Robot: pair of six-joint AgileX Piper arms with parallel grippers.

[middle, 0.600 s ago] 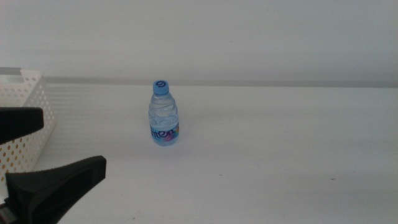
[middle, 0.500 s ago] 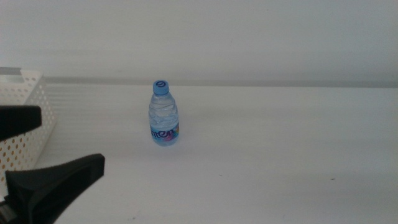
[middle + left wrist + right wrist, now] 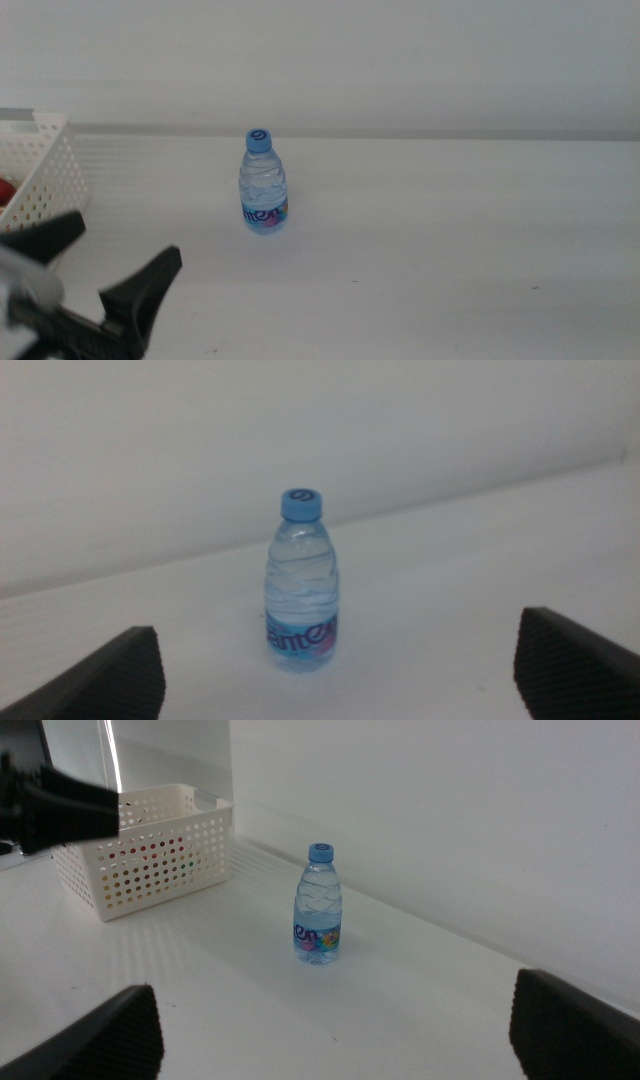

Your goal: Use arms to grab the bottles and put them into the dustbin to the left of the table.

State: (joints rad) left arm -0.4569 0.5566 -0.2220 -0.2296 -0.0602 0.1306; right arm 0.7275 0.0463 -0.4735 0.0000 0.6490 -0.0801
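Near the table's (image 3: 450, 230) left front, the left gripper (image 3: 95, 270) spreads wide, squared to the upright water bottle (image 3: 265, 185) (dustbin (image 3: 45, 170) alongside); right gripper (image 3: 330, 1020) waits, jaws apart.

The left gripper (image 3: 95, 268) sits low at the near left corner of the middle view, its two dark pointed jaws spread wide and holding nothing, slightly blurred. The right gripper (image 3: 335, 1025) is out of the middle view; its wrist view shows its jaws wide apart as well, with nothing between them, hanging above the bench.
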